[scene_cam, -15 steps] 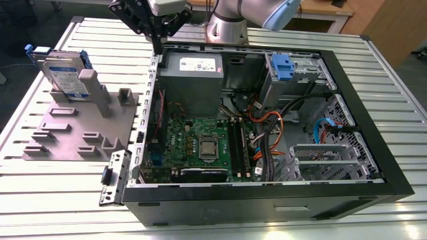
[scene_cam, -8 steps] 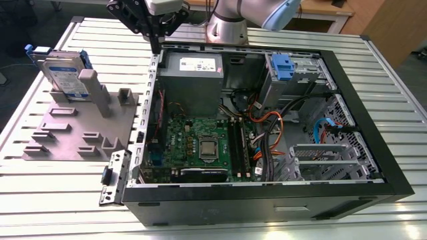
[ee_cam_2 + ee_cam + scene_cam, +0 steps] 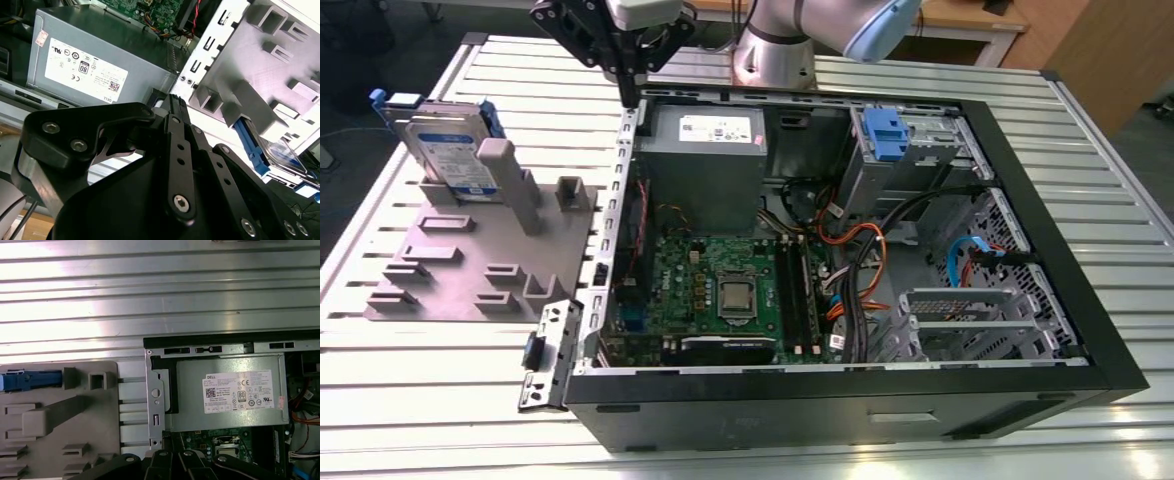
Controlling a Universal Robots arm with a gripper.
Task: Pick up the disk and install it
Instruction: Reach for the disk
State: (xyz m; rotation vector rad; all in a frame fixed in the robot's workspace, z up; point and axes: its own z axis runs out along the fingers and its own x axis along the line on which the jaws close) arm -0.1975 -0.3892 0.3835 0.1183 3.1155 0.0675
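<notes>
exterior view, clock directions read on the picture face. the gripper (image 3: 630, 95) hangs at 11 o'clock of the scene. its fingers are pressed together into one narrow tip and pinch nothing. the tip sits just above the corner rim of the open computer case (image 3: 1107, 370), beside the near corner of the grey power supply (image 3: 703, 150). the disk (image 3: 447, 150) stands on edge between 8 and 9 o'clock from the tip, well apart from it. it is slotted upright at the far end of the grey fixture plate (image 3: 467, 270), its blue bracket showing along its upper and side edges. a tall grey post (image 3: 500, 165) rises just beside the disk at its 4 o'clock; the air above the disk's top edge is open. a narrow strip of slatted table (image 3: 440, 400) separates the plate's edge from the case wall. inside the case, a blue latch (image 3: 886, 135) sits on the bay at 3 o'clock of the power supply. in both wrist views the gripper (image 3: 172, 98) (image 3: 167, 454) shows over the case rim, and the disk (image 3: 280, 150) (image 3: 30, 381) stays clear of it.
</notes>
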